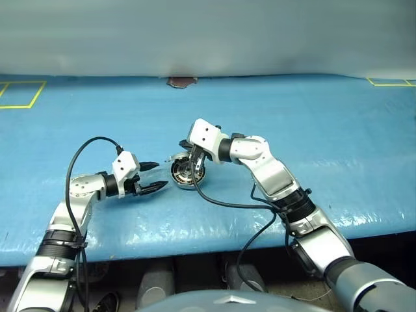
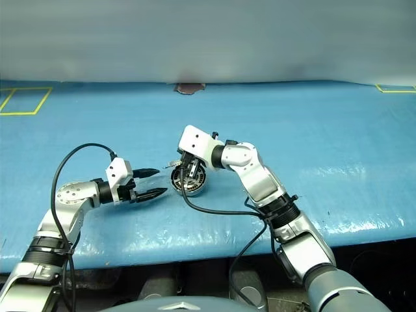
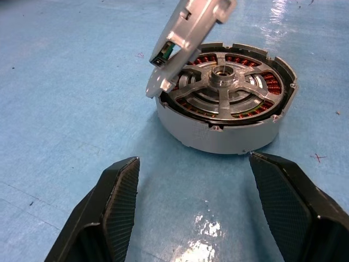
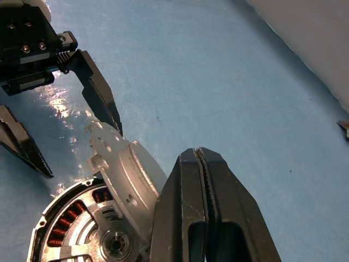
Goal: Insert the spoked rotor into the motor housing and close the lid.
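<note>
Nearest the robot, the left hand (image 1: 155,177) hovers low over the blue table (image 1: 338,149) with its two black fingers (image 3: 117,210) spread wide and nothing between them, pointing toward the motor housing (image 3: 229,128), which sits on the table just beyond the fingertips and apart from them. The housing is a shallow round metal cup standing flat, and the spoked rotor (image 3: 223,90) already lies inside it: silvery spokes run from a central hub out to the rim, with copper-orange windings showing in the gaps between them. The lid (image 4: 122,174), a grey metal disc, stands tilted up, half open, over the housing's far edge, on the side away from the robot, still well short of lying flat. The right hand (image 4: 203,180) comes in from the far right side, angled down over the housing, its fingers pressed together with no gap and nothing pinched between them; it is right beside the raised lid, on the lid's outer face, though whether it actually touches the lid cannot be told. Farther back, yellow tape outlines (image 1: 19,94) mark the table near its left and right far corners, and a small brownish patch (image 1: 182,82) lies at the far edge where the table meets a pale wall.
</note>
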